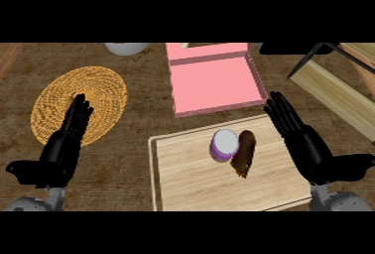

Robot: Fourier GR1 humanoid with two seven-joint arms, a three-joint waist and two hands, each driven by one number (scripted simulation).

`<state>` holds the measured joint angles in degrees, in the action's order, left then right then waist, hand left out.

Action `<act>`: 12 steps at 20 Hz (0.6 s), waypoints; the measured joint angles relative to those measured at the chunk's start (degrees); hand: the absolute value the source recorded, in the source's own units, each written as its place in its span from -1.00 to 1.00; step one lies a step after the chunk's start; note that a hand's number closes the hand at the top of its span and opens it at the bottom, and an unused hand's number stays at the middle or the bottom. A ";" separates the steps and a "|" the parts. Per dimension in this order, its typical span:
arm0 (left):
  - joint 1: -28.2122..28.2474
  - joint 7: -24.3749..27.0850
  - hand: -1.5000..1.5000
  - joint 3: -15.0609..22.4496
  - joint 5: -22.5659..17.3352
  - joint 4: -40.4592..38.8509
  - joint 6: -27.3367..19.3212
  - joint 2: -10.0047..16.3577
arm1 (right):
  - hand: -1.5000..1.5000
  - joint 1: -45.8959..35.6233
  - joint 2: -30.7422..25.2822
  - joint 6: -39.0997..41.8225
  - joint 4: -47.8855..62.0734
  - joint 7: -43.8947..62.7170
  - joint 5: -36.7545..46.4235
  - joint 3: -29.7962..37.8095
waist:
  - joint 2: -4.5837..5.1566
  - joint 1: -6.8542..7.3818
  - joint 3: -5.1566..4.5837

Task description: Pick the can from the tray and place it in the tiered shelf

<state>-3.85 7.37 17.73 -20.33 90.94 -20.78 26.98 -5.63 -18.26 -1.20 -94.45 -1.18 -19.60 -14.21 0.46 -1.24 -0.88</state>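
Reach | right robot hand [296, 136]: fingers straight, empty | best descend from above onto purple white-lidded can [225, 145] on pale wooden tray [190, 188]

One head view looks steeply down on the surface [143, 126] from close above, facing away from the robot; left hand [62, 149] shows at 7 o'clock, right hand [304, 141] at 5 o'clock.

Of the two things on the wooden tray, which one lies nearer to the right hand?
The dark brown long thing; it lies on the right hand's side of the purple can, close beside it.
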 measured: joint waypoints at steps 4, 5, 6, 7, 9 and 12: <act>-1.11 -2.97 0.00 -1.77 -1.31 -0.17 0.94 1.08 | 1.00 -0.87 -0.88 -9.62 -2.93 2.82 5.87 3.91 | -0.53 0.17 0.49; -1.55 -3.82 0.00 -2.43 -1.57 -0.60 0.90 1.60 | 1.00 -1.65 -1.58 -12.68 -3.51 3.75 7.84 5.54 | -0.61 -0.11 0.51; -1.98 -4.60 0.00 -3.10 -1.93 -0.82 0.90 2.08 | 1.00 -2.20 -2.42 -15.79 -4.02 4.52 9.97 7.31 | -0.73 -0.45 0.50; -1.86 -5.10 0.00 -3.48 -2.25 -1.06 0.76 2.21 | 1.00 -1.13 -4.48 -18.34 -2.60 5.87 12.80 8.98 | -0.65 -1.34 0.27; -2.36 -6.62 0.00 -3.82 -3.13 -1.39 1.03 2.30 | -1.00 -0.03 -2.53 -25.52 -1.79 8.79 14.54 11.98 | -0.61 -1.93 0.43; -4.22 -9.82 0.00 -4.33 -4.45 -1.45 2.31 2.93 | -1.00 0.63 3.20 -33.32 -5.40 10.56 15.47 12.35 | -0.66 -1.05 0.66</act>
<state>-8.07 -2.45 13.40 -24.78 89.48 -18.47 29.91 -5.00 -15.06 -34.52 -99.84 9.38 -4.14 -1.87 -0.20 -2.29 -0.23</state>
